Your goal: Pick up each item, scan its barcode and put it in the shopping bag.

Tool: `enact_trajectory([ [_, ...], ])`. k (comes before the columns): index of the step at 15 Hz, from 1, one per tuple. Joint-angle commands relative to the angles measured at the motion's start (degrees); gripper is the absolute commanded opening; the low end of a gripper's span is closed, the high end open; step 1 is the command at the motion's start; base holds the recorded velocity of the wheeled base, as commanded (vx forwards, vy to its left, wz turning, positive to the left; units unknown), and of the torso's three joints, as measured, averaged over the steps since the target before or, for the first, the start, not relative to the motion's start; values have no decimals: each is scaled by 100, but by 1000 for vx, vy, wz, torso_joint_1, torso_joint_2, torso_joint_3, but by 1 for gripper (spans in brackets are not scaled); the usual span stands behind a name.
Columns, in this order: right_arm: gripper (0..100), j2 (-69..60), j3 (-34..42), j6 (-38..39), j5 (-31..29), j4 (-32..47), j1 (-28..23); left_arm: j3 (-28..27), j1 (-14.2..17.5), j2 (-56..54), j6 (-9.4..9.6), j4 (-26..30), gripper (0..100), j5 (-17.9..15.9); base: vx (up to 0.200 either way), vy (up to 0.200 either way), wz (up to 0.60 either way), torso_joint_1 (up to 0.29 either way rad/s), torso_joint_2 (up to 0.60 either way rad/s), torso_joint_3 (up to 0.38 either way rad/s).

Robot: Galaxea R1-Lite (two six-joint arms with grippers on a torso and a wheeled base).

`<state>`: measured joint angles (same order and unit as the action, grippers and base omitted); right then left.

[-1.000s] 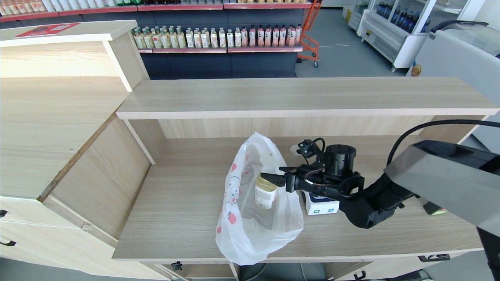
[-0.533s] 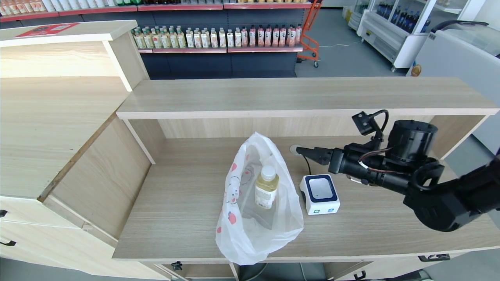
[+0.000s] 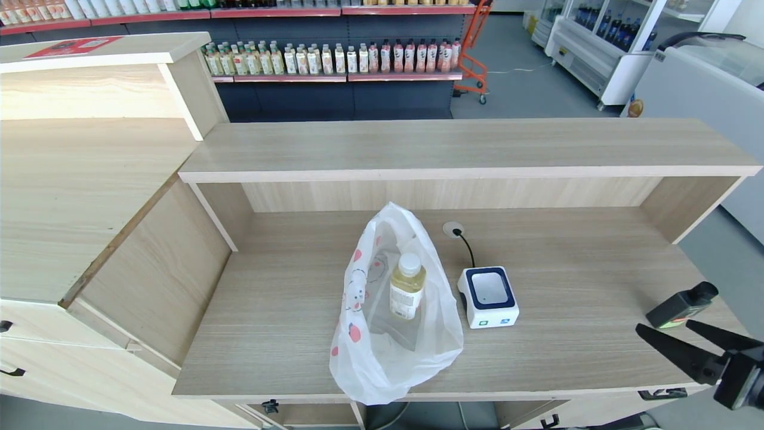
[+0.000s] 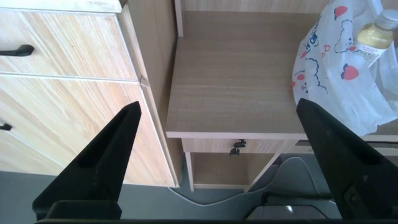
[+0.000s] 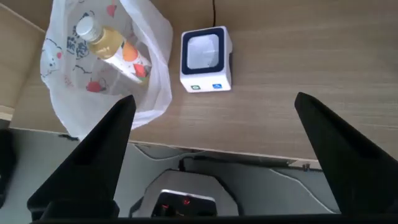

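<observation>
Fingers point(image 3: 674, 353) of the right gripper point(image 3: 664, 327) wide apart, empty; pulling back from the shopping bag point(image 3: 382, 358) to the near right edge of the counter point(image 3: 567, 358). Leaving the bottle point(image 3: 407, 286) standing inside the bag, left of the scanner point(image 3: 488, 297). Likely heading next out of view, away from the dark item point(image 3: 680, 306) just beside the gripper.

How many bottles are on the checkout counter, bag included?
2: a yellow bottle inside the shopping bag, and a dark bottle standing at the right end of the counter. The bag might hide others.
</observation>
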<state>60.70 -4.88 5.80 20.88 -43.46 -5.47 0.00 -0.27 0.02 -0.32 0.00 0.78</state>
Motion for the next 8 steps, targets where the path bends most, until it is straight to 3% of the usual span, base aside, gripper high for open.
enact_trajectory([
  [1,100,-3380,488,-317,-1174,2272,284,0,0,-2,-3,0,100,1,0,0,0,0,0,0],
  [2,100,-4699,488,-536,-1869,3722,292,0,0,-2,-3,0,100,1,0,0,0,0,0,0],
  [3,100,-5393,488,-528,-2150,4399,266,0,0,-2,-3,0,100,1,0,0,0,0,0,0],
  [8,100,-6052,488,-712,-2123,4355,503,0,0,-2,-3,0,100,1,0,0,0,0,0,0],
])
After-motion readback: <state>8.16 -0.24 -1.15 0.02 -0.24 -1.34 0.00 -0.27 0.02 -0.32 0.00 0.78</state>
